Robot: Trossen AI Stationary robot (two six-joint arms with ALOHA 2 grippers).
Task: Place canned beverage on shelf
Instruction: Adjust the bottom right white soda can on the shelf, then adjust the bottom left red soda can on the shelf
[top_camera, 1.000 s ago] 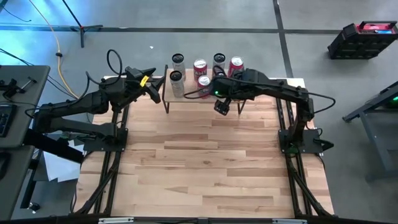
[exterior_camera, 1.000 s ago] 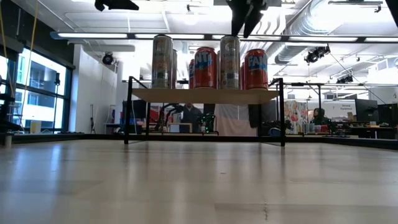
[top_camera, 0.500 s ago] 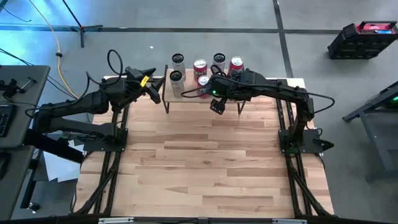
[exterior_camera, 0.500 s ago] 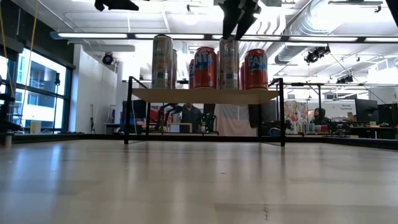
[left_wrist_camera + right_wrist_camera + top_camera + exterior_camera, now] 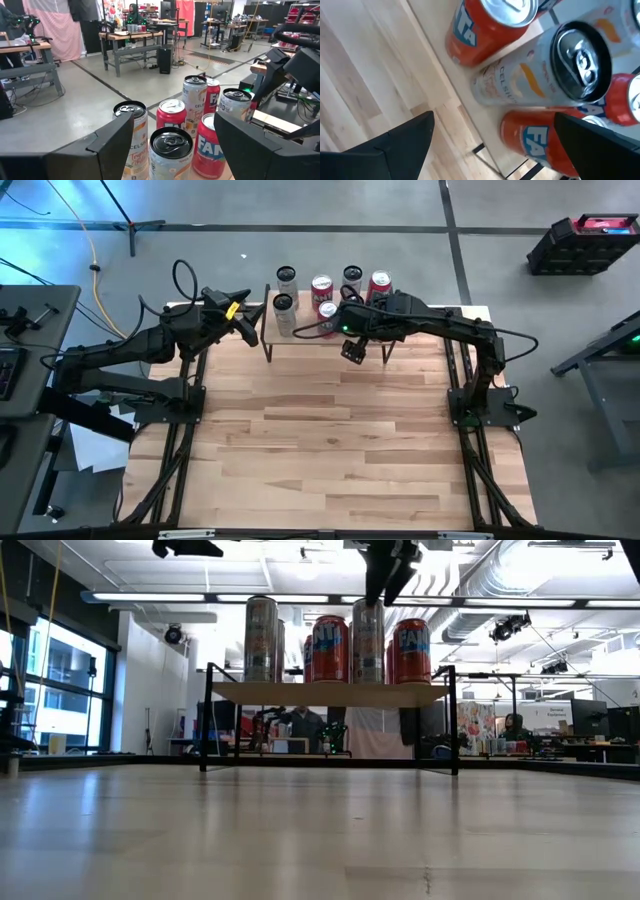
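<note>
The shelf stands at the table's far edge with several cans upright on its plank, some silver and some red. My right gripper hangs open just above a silver can, slanting down from the right, its fingers wide apart and touching nothing. That can stands on its base between two red cans. My left gripper waits open and level off the shelf's left end, facing the cans. A silver can is the nearest one to it.
The shelf's thin black legs stand on the wooden tabletop, whose near part lies bare in front of the shelf. My right arm reaches across the shelf's right end. Grey floor lies beyond the far edge.
</note>
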